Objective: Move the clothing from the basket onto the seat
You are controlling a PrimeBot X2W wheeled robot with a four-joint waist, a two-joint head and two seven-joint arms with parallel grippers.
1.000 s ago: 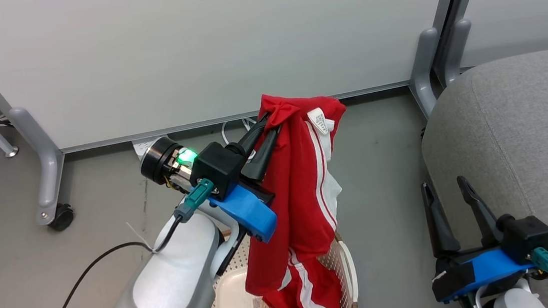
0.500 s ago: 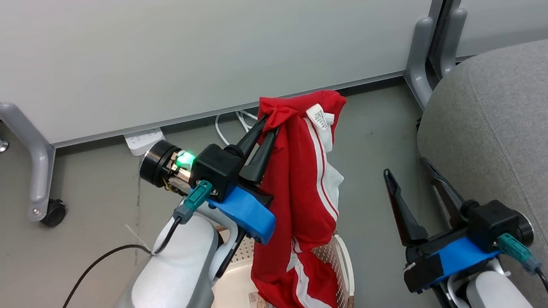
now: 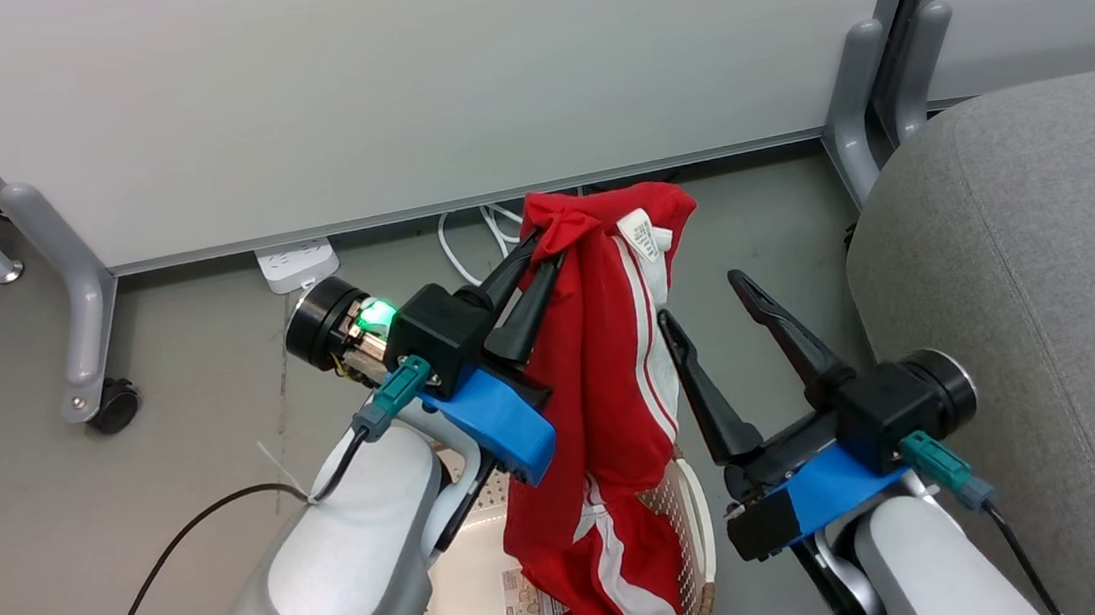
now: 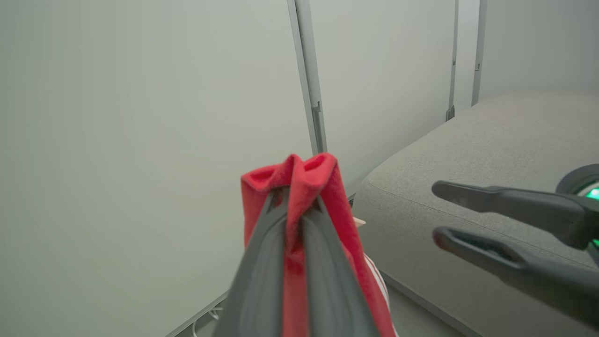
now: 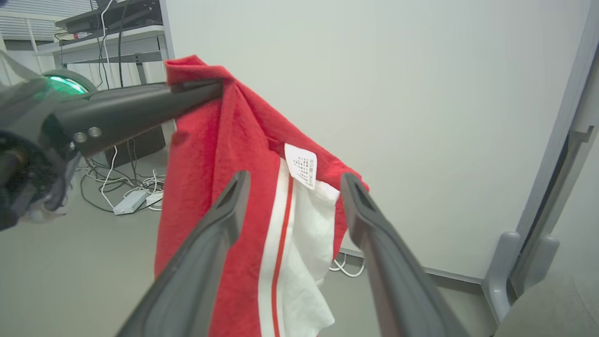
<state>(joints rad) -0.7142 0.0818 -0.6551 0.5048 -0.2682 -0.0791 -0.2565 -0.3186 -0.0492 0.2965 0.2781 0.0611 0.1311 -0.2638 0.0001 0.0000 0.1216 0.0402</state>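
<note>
One end of the clothing [image 3: 604, 372] trails in the basket [image 3: 702, 534] nearest me — its top is pinched in my left end effector [image 3: 545, 250]. My right end effector [image 3: 699, 297] is spread just beside it, the seat [image 3: 1037, 280] further right.

Floor [image 3: 125, 509]: carries all items.
Basket [image 3: 701, 524]: on the floor, nearest the robot, centre.
Garment [image 3: 603, 362]: hangs from the left tool [image 3: 540, 253] above the basket, lower end inside it.
Right tool [image 3: 700, 298]: just right of the garment, between it and the seat [image 3: 1037, 280].
Seat: far right, right of the basket.
Partition panel [image 3: 406, 90]: behind everything.
Power strip [image 3: 297, 264]: on the floor at the panel's foot, left of the garment.
Castor [image 3: 113, 408]: far left.
</note>
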